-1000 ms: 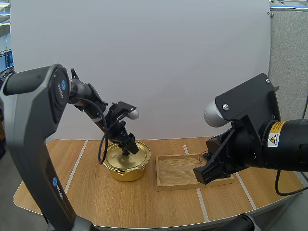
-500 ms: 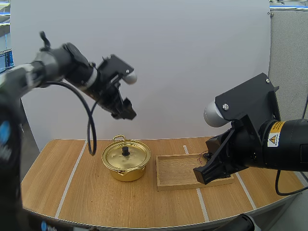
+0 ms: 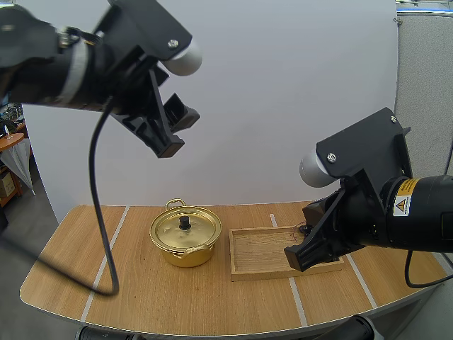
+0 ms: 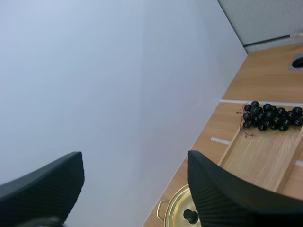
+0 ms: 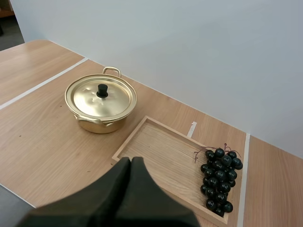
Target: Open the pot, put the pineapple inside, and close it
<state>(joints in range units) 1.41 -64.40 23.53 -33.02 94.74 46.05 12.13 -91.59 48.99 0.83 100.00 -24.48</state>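
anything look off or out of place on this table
One mismatch: the fruit lying at one end of the shallow wooden tray is a bunch of dark grapes, not a pineapple. Otherwise nothing stands out: the gold metal pot sits upright beside the tray with its lid seated level, and nothing is spilled.

In the high view, my right gripper (image 3: pixel 299 256) stands in front of the right end of the wooden tray (image 3: pixel 258 251) and hides almost all the grapes (image 4: pixel 271 116) behind it. In my left wrist view, 1 finger (image 4: pixel 236 194) of the left gripper (image 3: pixel 170 138) covers part of the pot (image 4: pixel 175 210), and the picture's edge cuts off more.
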